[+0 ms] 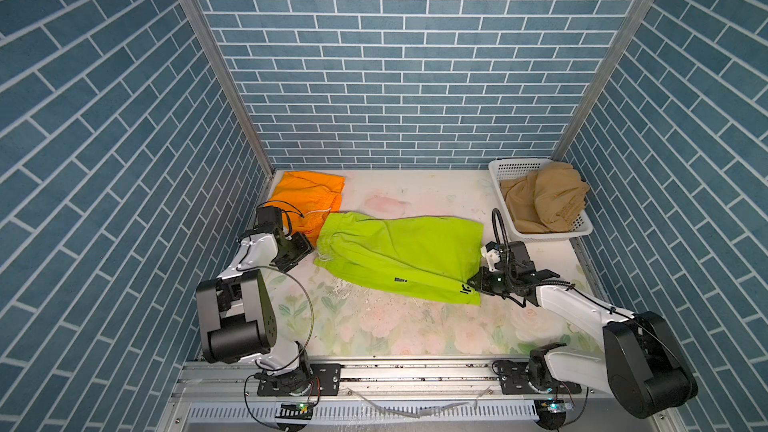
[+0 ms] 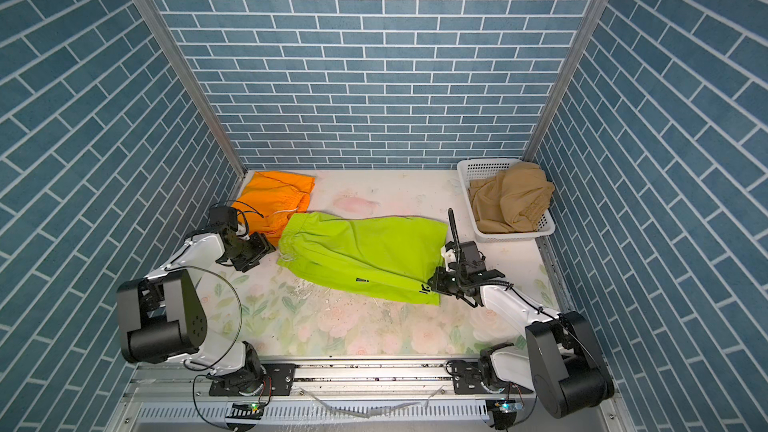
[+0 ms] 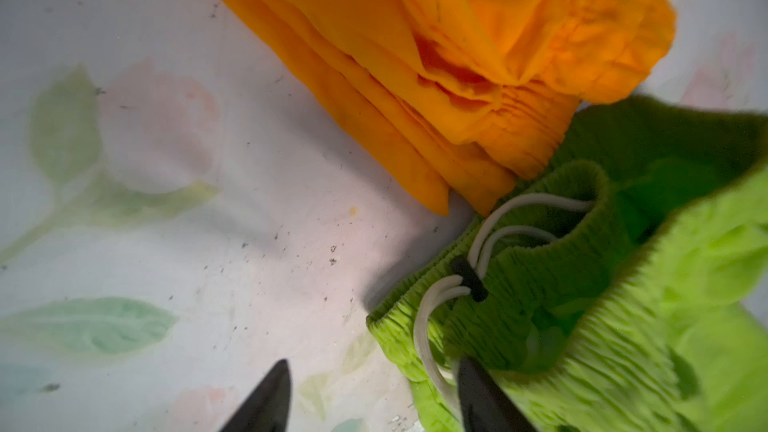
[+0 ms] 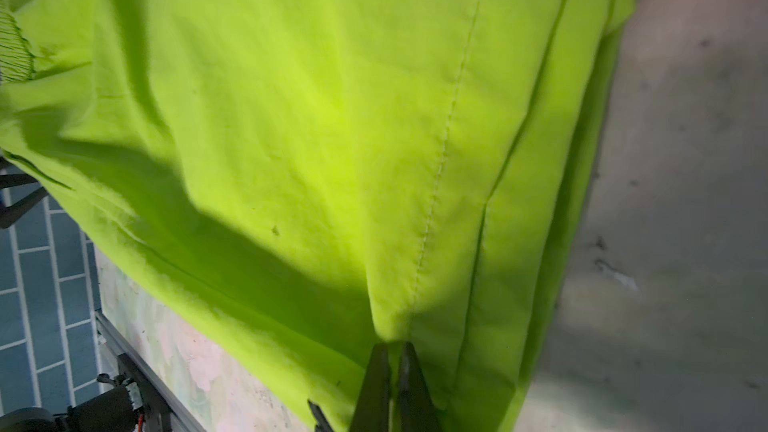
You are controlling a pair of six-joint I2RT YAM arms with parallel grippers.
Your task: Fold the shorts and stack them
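Left fingers [image 3: 266, 401]: spread at the waistband [image 3: 519, 284] of the lime shorts [image 1: 399, 255], left of frame. I avoid snagging the cord [image 3: 424, 326].
Right fingers [image 4: 376, 388]: pinching the hem [image 4: 415, 305] — I hold it taut.

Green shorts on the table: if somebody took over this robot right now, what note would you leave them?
Left hand open at the waistband of the green shorts, gripping nothing. Right hand shut on their leg hem.
Orange shorts folded at far left; green ones flat mid-table; tan shorts crumpled in the white basket.
Done: orange pair looks folded. Left: fold green, then tan, stack all.
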